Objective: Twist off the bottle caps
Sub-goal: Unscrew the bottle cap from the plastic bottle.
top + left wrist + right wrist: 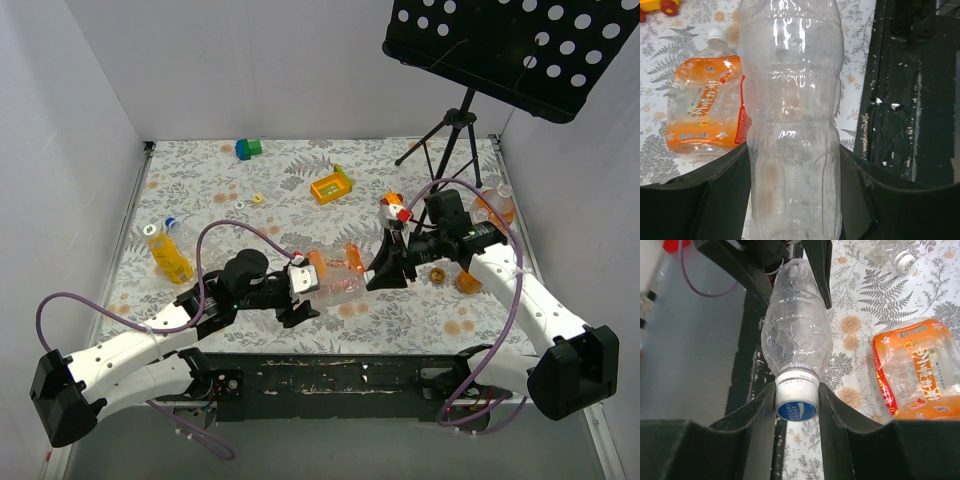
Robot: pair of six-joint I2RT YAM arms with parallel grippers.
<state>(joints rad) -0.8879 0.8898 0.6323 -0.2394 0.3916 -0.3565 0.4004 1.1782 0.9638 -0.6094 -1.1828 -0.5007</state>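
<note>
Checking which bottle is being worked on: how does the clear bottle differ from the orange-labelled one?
The clear bottle is slim, bare and gripped by two sets of jaws; the orange-labelled bottle is squat, wrapped and lies free on the table. Both are transparent and capped.

Floral-print table point(200, 180). Green-and-blue block point(248, 149) sits at the far edge, yellow tray point(331, 187) nearer the middle. Yellow-liquid bottle point(168, 252) is by the left edge. Orange-labelled bottle point(335, 260) lies near centre. Two loose caps point(258, 198) lie left of the tray.
</note>
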